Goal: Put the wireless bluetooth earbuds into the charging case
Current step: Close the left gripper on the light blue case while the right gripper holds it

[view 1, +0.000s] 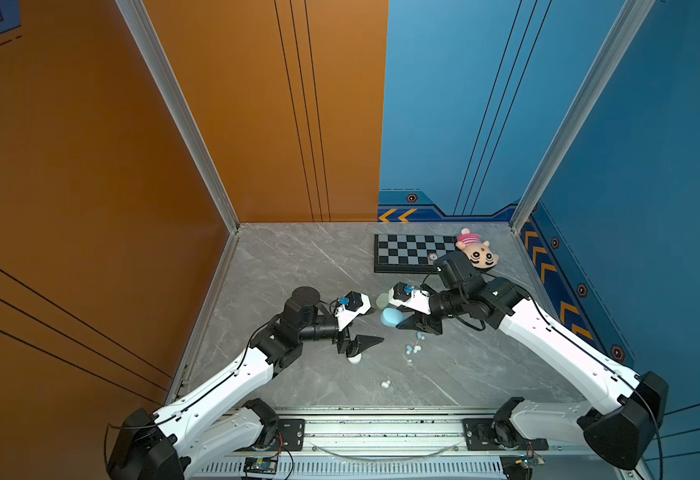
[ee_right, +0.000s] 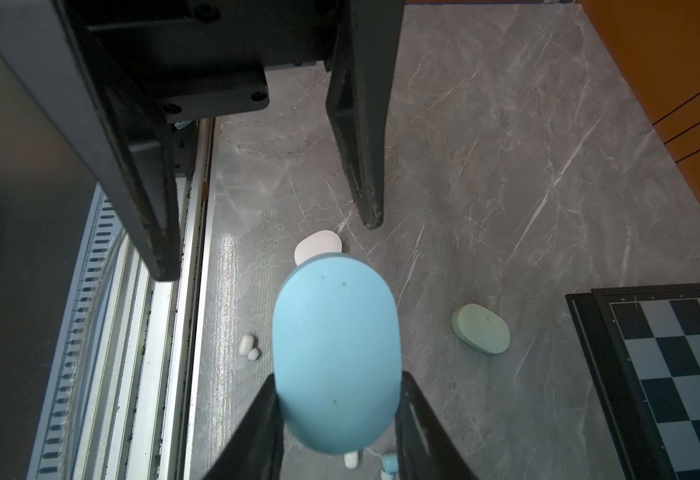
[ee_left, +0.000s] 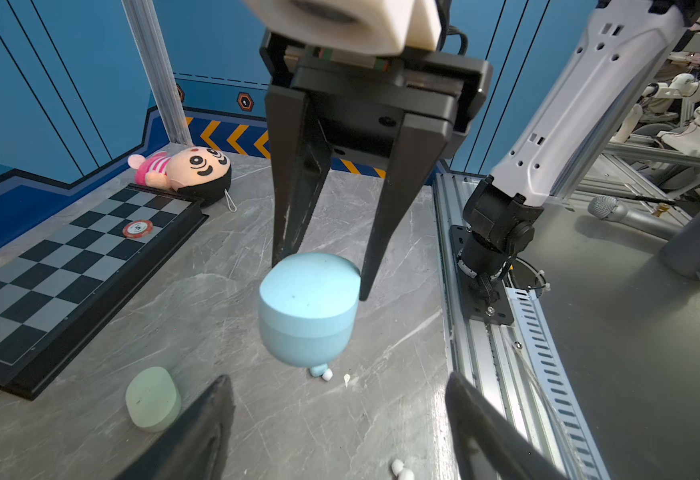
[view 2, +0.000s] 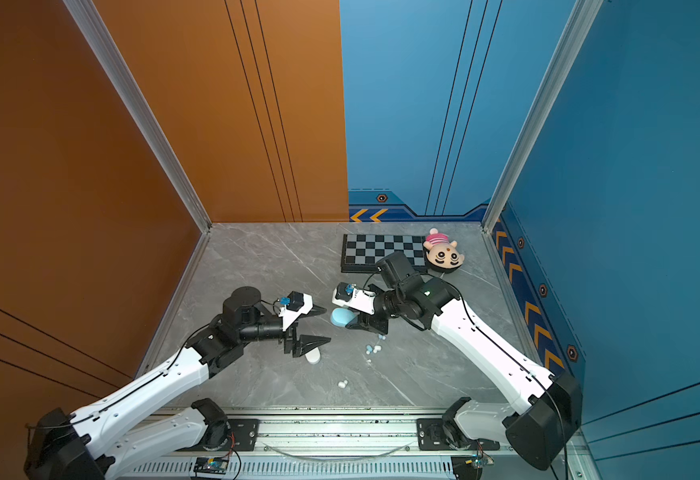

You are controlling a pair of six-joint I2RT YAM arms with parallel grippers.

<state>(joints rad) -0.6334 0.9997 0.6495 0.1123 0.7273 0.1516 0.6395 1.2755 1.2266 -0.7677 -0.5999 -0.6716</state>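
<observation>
A blue charging case point(ee_right: 337, 365) is held clear of the grey table point(view 1: 298, 270), clamped across its narrow width by the right gripper point(ee_right: 340, 376). Its long axis is pointed away from that gripper and toward the left gripper point(view 2: 327, 325). The left gripper's 2 jaws are spread apart with nothing between them, and the case lies just ahead of them. The left arm is therefore judged better placed for the free end. The earbuds point(view 1: 410, 348) are scattered on the table below and beside the case. A lid seam, apparently shut, is shown only in the left wrist view. A white case point(ee_right: 318, 245) beyond the blue one is shown in the right wrist view and both top external views.
</observation>
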